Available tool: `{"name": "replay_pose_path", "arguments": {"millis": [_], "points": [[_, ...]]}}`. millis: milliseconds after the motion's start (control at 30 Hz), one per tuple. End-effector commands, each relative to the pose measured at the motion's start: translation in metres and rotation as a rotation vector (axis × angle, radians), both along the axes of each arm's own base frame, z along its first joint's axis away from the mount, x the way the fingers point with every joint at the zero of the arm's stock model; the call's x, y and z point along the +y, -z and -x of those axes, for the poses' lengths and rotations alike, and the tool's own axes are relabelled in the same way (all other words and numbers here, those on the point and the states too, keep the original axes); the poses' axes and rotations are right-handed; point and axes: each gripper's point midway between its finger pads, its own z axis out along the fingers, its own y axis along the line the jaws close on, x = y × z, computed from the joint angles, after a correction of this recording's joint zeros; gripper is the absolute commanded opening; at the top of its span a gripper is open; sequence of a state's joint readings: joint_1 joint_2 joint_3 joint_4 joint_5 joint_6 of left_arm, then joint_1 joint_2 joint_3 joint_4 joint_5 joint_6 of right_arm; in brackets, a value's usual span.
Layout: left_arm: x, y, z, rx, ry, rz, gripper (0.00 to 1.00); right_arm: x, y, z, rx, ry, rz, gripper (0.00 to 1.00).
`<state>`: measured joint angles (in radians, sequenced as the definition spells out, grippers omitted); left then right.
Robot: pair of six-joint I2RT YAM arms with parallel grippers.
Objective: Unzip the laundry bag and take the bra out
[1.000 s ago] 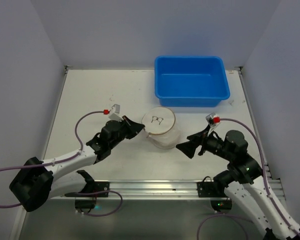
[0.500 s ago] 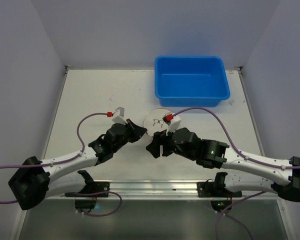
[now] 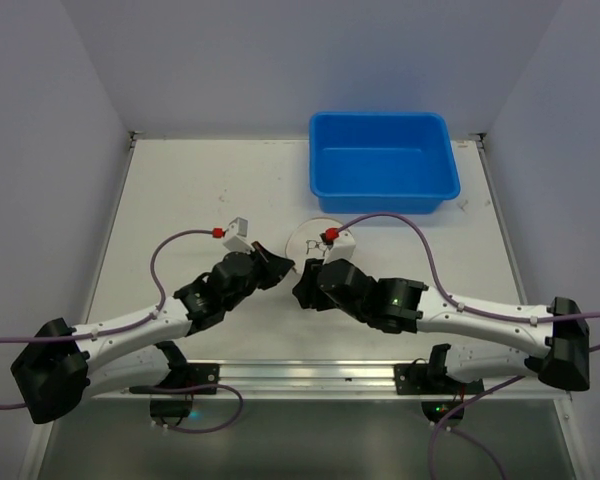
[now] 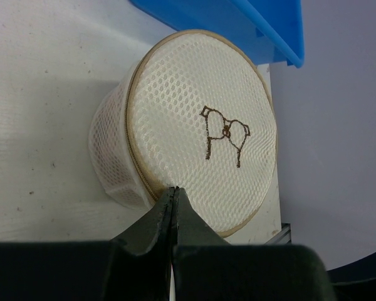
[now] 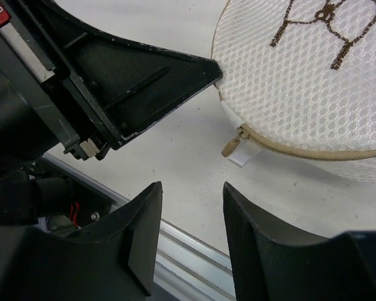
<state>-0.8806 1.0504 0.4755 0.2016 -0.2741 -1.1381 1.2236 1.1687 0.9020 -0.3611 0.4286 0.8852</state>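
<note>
White round mesh laundry bag (image 4: 200,132) sits zipped on the white counter (image 4: 44,94) near the blue plastic tub (image 3: 380,165); left tool (image 4: 173,194) pinched closed, tips at tan rim; right tool (image 5: 191,188) half-spread, empty, just short of tan zipper pull (image 5: 230,146); best to centre jaws over pull, then close.

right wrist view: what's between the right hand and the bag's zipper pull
Only bare table separates the right hand from the zipper pull, seen in the right wrist view.

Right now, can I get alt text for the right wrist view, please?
The white mesh laundry bag sits zipped at upper right, its tan zipper pull just beyond the open right claw. The shut left claw meets the bag's rim from the left.
</note>
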Motion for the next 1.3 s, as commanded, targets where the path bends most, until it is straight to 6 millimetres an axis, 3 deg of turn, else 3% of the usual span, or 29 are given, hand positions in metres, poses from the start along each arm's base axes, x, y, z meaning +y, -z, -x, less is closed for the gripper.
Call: {"name": "replay_pose_path", "arguments": {"millis": [0, 867, 967, 1067, 1100, 1267], "points": [[-0.001, -0.016, -0.003, -0.024, -0.028, 0.037, 0.0, 0.001, 0.001, -0.01, -0.003, 0.097, -0.045, 0.45], [-0.002, -0.015, 0.006, -0.017, -0.016, 0.033, 0.0, -0.01, 0.029, -0.036, 0.022, 0.221, -0.005, 0.26], [-0.002, -0.016, 0.006, -0.02, -0.015, 0.034, 0.0, -0.012, 0.03, -0.038, 0.025, 0.225, -0.009, 0.21], [-0.001, -0.017, 0.006, -0.023, -0.021, 0.034, 0.0, -0.015, 0.031, -0.037, 0.024, 0.223, -0.007, 0.1], [0.0, -0.015, 0.006, -0.021, -0.021, 0.026, 0.0, -0.016, 0.03, -0.037, 0.022, 0.222, -0.007, 0.01], [0.014, -0.009, 0.001, -0.017, -0.078, -0.047, 0.0, -0.03, 0.025, -0.029, -0.004, 0.184, -0.015, 0.0]]}}
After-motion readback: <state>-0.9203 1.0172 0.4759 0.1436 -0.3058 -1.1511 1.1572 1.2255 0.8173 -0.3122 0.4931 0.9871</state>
